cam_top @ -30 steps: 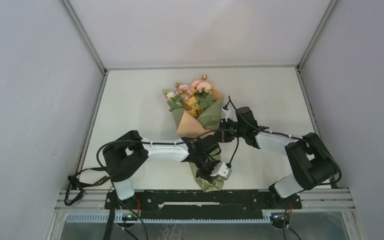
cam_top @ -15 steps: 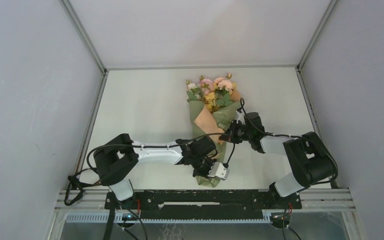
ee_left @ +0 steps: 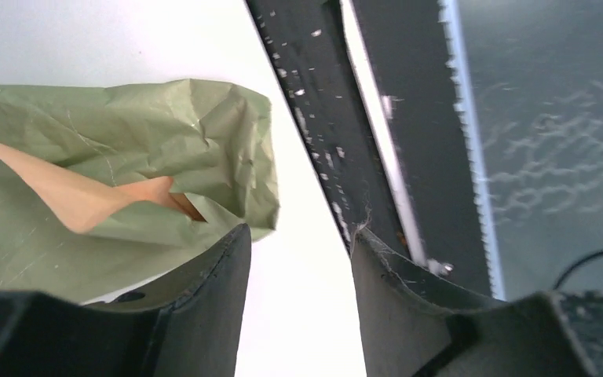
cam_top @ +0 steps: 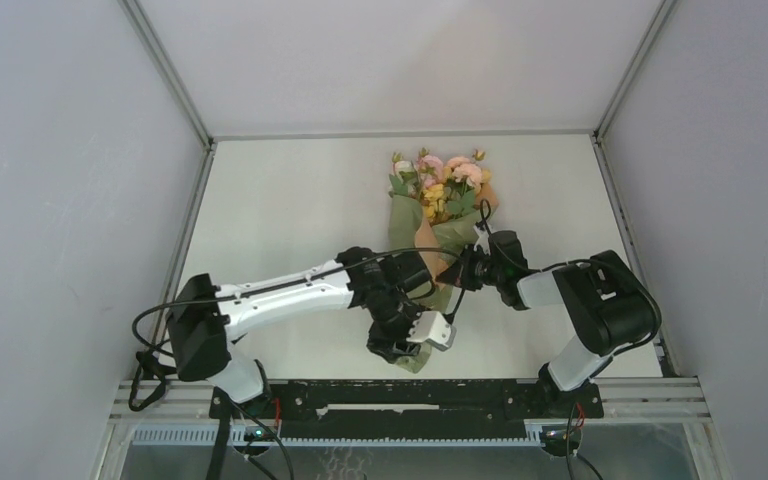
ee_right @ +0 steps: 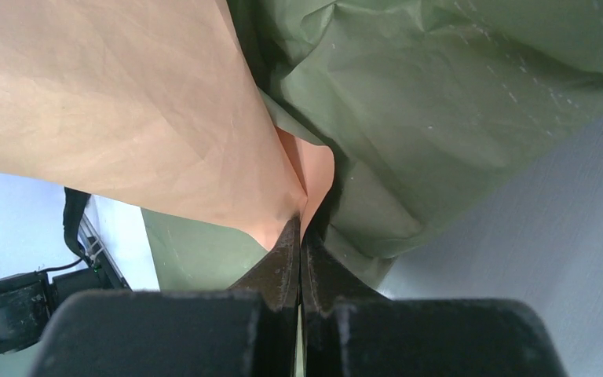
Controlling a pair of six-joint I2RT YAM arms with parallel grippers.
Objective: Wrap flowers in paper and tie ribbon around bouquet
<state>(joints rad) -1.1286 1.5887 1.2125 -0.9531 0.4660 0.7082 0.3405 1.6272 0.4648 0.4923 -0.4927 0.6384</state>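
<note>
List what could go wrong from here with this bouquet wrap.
1. The left gripper is open beside the crumpled end of the paper and holds nothing, so the wrap may loosen.
2. Only the right gripper pinches the paper, on a thin fold; a pull could tear it or slip off.
3. That crumpled end lies close to the near edge of the table; a nudge might push it over.

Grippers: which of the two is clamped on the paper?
The right gripper: its jaws are shut on a fold of the paper. The left gripper stands open by the paper's crumpled end, holding nothing.
</note>
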